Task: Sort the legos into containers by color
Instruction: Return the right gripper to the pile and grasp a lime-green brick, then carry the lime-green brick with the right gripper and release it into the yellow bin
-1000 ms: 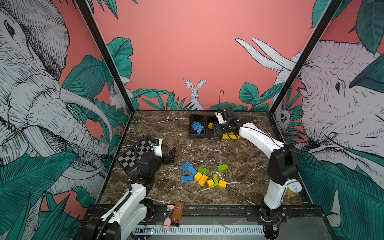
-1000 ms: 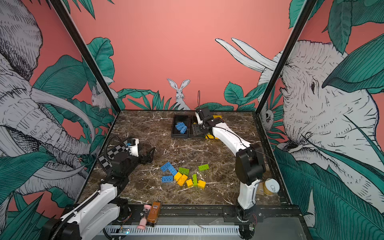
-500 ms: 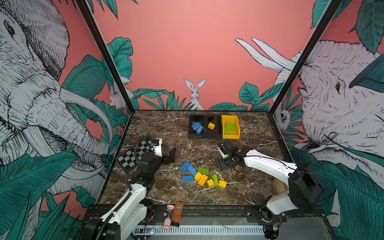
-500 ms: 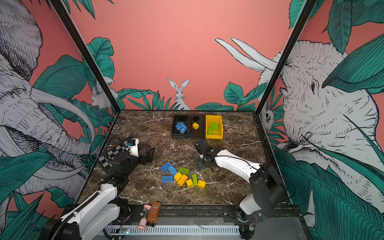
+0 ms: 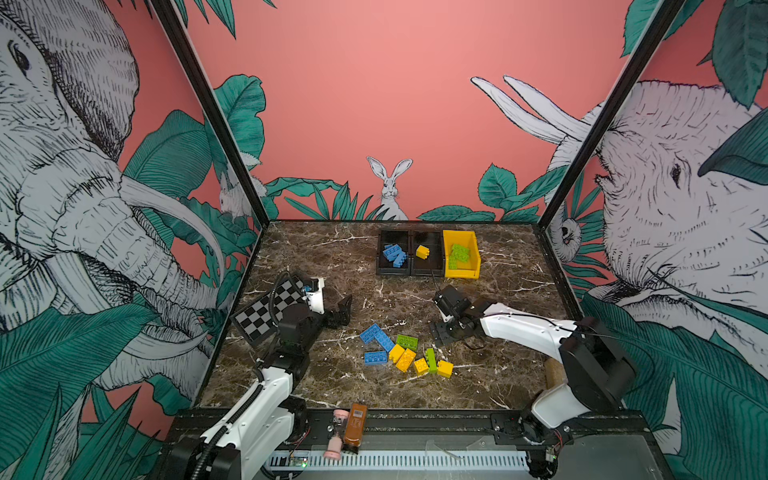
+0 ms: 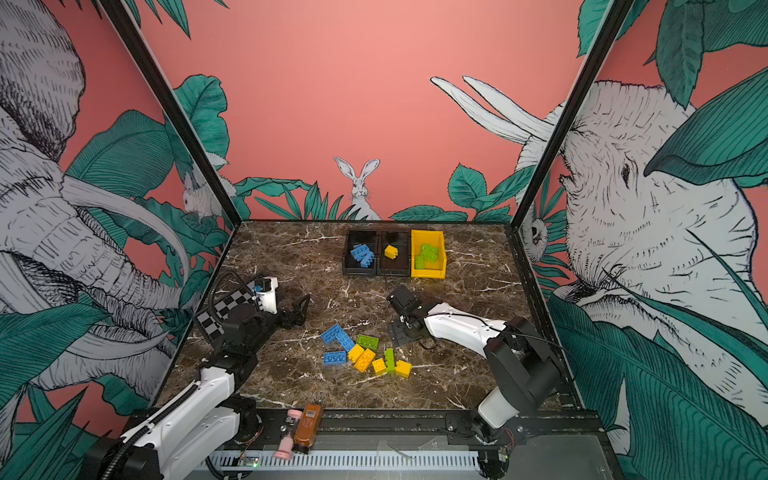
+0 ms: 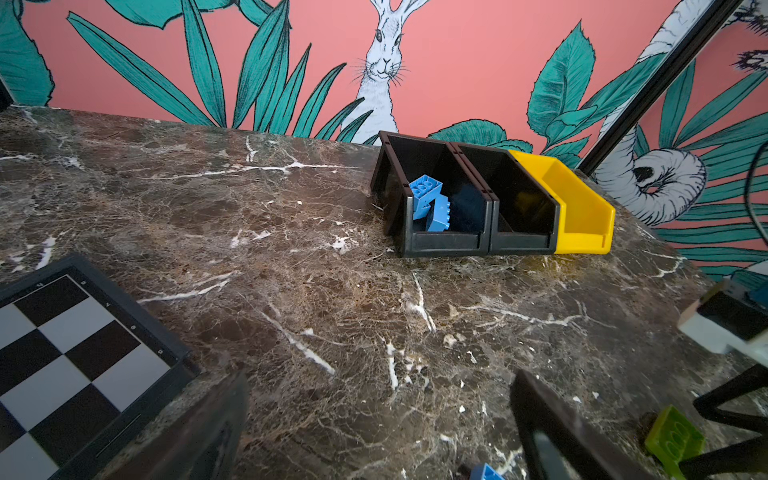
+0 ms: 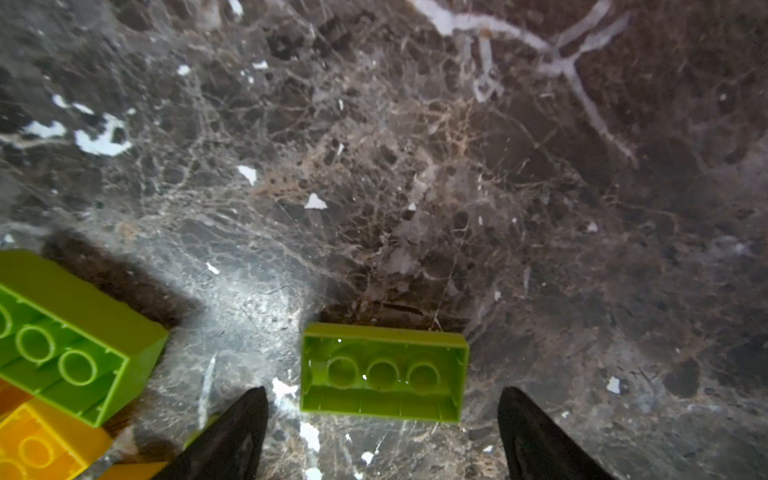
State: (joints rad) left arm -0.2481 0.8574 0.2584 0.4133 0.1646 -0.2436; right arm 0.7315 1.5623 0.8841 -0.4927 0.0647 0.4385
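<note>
Legos [image 5: 405, 359] glossy, studded bricks; containers [image 5: 427, 271] boxy plastic; tabletop [image 5: 332, 257] veined marble.

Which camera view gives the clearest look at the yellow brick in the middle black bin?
Both top views: they look down into the middle black bin, where the yellow brick lies unobstructed. The left wrist view sees that bin from low at the side, its wall hiding the brick. The right wrist view misses both.

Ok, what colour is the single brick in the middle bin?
Yellow; the brick shows best in a top view.
</note>
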